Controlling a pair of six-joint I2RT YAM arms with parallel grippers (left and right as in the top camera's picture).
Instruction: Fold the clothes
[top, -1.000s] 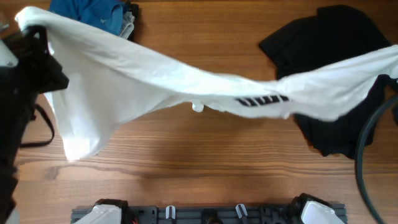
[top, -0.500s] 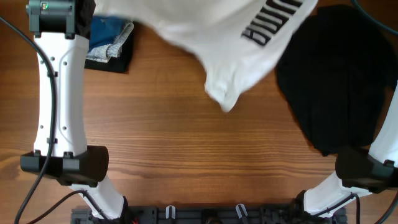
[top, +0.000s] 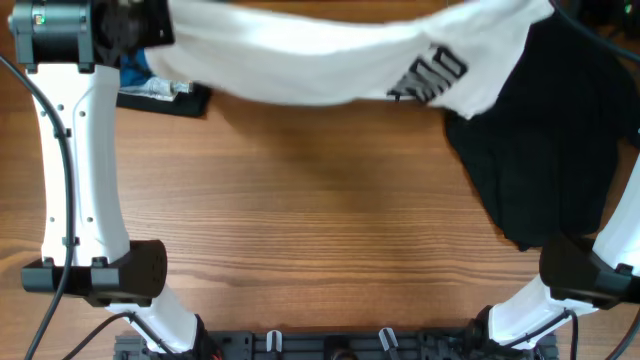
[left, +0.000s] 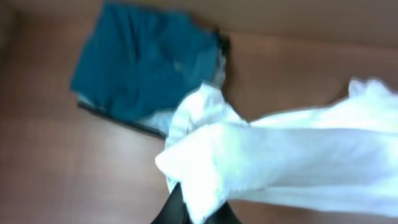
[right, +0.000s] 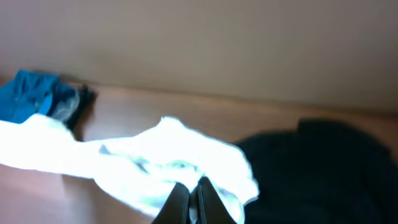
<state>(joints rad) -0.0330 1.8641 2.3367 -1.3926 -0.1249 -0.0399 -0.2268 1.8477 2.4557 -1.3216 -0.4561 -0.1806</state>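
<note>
The white shirt (top: 300, 60) with black lettering (top: 430, 75) hangs stretched across the far side of the table, held up between both arms. My left gripper (left: 198, 208) is shut on its bunched left end (left: 211, 155). My right gripper (right: 189, 198) is shut on its right end (right: 180, 162). The plain black garment (top: 560, 140) lies spread on the table at the right, under the shirt's right end; it also shows in the right wrist view (right: 323, 168).
A stack of small folded pieces, blue on top (top: 150, 85), lies at the far left behind the left arm (top: 70, 170); it shows in the left wrist view (left: 143, 68). The right arm's base (top: 580, 280) stands at the front right. Wooden tabletop (top: 300, 230).
Both arms have lowered the shirt over the far side of the table. It now hangs stretched wide, lettering further back.
</note>
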